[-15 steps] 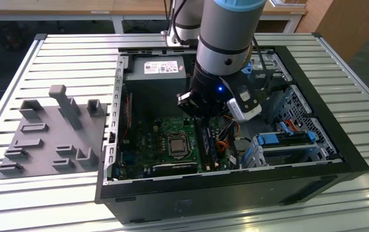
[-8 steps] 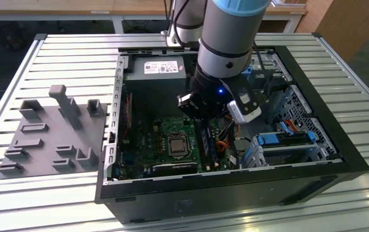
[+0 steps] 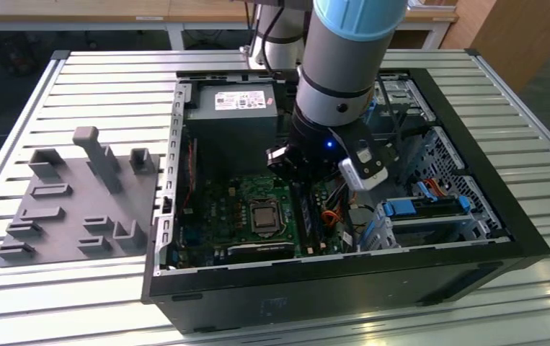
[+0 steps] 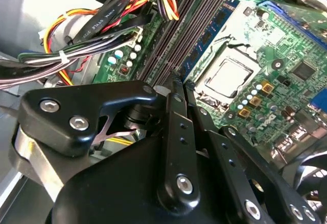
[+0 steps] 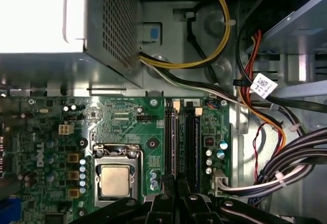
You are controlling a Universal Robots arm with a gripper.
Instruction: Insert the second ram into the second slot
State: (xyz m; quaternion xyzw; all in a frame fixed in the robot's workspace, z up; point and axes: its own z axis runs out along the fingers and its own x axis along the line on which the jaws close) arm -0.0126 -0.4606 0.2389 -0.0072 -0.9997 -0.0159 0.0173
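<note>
robot gripper (image 4: 180, 83) sits low inside an open computer case (image 3: 332, 292), fingers nearly closed, lined up along the memory slots (image 5: 190, 137). the second ram (image 4: 207, 35) seems to stand in a slot beneath; whether it is pinched is unclear.

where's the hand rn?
In the exterior view the hand is inside the open PC case, over the RAM slots, just to the exterior view's right of the CPU socket.
</note>
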